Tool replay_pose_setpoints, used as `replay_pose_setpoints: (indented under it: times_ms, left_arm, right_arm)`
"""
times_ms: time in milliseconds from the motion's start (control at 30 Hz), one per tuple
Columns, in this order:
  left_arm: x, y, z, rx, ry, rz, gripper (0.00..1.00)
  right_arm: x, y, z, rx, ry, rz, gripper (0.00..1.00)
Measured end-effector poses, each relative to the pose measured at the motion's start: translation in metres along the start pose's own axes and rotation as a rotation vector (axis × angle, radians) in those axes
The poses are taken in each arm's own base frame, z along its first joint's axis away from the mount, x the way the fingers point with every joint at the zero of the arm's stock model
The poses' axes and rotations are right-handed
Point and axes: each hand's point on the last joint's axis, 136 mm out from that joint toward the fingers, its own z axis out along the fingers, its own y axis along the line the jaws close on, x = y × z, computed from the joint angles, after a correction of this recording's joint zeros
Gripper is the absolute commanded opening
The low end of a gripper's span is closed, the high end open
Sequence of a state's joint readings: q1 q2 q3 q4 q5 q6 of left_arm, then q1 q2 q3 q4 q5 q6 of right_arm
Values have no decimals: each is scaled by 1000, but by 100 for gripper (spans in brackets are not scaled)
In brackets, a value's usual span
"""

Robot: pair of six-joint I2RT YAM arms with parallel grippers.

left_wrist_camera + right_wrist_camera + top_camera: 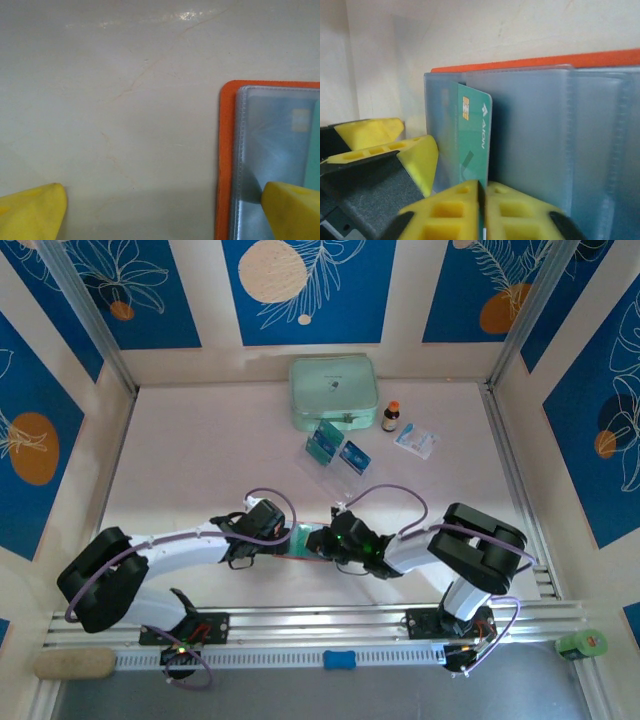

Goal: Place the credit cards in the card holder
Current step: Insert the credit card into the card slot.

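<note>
Pinching a teal credit card [476, 130] by its near edge, the right gripper [481, 212] has its yellow fingers [520, 217] pressed together on the card, which shows as a thin line between them. The card's chip end points away from the gripper and is tucked among the clear plastic pockets of the orange card holder [545, 59]. The holder lies open on the pale table [200, 460], near the front edge between the two arms. The left gripper [160, 215] is spread wide and holds nothing. One of its yellow fingertips [292, 212] lies over the clear pocket at the holder's edge, and the other is over bare table beside it. Whether either tip is pressing down cannot be told. Further back, two more credit cards [323, 443] stand tilted in a clear plastic rack [330, 468], well apart from the holder. Behind the rack sits a mint-green zip case [333, 393], with a small brown bottle [390, 417] and a white-and-blue sachet [415, 440] to its right.
</note>
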State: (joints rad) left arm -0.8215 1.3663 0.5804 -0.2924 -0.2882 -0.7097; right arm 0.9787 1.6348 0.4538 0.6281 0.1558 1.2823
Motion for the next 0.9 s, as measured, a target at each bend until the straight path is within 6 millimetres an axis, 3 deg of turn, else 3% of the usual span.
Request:
replay_pose_setpoints:
  times_ms: [133,333,467,633,900]
  left_arm:
    - [0,0,-1,0,-1,0,100]
    - [1,6,-7,-15,9,3,100]
    - [-4,12,-15,-26,-2,-11,100]
    - [-14,23,-20,-44,-25,-46,100]
    - [-12,33,-13,-80,-1,-65,100]
  right_arm:
    - [-2,8,-1,-9,50,-14,39]
    - [-14,9,-26,63,98,-79,41]
    - [-26,25,-40,79,109,-142,34]
    - [-33,40,-42,108,145,-202,14]
    - [-22,20,-13,215,257,-225,5]
